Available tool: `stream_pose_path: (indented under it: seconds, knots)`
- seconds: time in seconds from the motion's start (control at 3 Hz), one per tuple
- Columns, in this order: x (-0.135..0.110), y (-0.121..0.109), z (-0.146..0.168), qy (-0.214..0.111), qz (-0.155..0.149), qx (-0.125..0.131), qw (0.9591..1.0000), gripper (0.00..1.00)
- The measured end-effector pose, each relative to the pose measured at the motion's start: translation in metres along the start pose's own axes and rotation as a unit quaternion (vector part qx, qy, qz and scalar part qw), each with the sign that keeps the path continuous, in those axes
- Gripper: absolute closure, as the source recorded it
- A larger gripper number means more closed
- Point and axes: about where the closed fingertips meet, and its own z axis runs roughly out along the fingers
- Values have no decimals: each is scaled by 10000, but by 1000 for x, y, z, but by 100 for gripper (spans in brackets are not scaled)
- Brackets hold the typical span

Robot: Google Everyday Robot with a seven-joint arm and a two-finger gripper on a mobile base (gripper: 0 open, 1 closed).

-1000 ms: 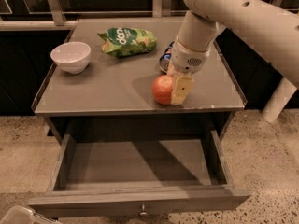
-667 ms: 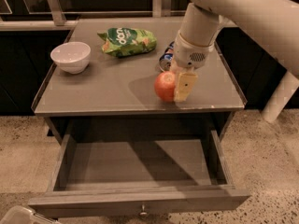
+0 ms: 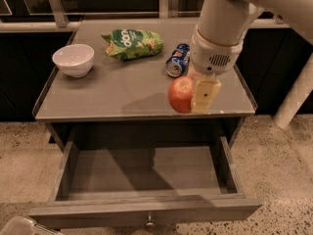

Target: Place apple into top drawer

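Note:
The orange-red apple (image 3: 179,94) is at the front edge of the grey cabinet top (image 3: 107,92), right of the middle, and casts a shadow to its left. My gripper (image 3: 191,100) hangs from the white arm and is shut on the apple. One pale finger (image 3: 205,96) shows on the apple's right side; the other is hidden behind the apple. The top drawer (image 3: 146,210) is pulled open below, its inside is bare, and its small metal knob (image 3: 149,223) is on the front panel.
A white bowl (image 3: 73,60) stands at the left of the top. A green snack bag (image 3: 131,43) lies at the back and a blue soda can (image 3: 177,60) lies just behind the gripper. A white post (image 3: 293,97) leans at the right.
The gripper and the apple have shifted slightly right and toward the front edge of the top. The drawer stays open.

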Motion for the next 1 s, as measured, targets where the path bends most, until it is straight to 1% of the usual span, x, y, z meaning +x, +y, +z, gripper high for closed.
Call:
stream_pose_path:
  seconds: [0.33, 0.67, 1.0]
  knots:
    - [0, 43, 6, 8, 238, -92, 9997, 100]
    - [9, 61, 40, -122, 466, -273, 9985, 100]
    - [18, 52, 89, -250, 631, -472, 9966, 100]
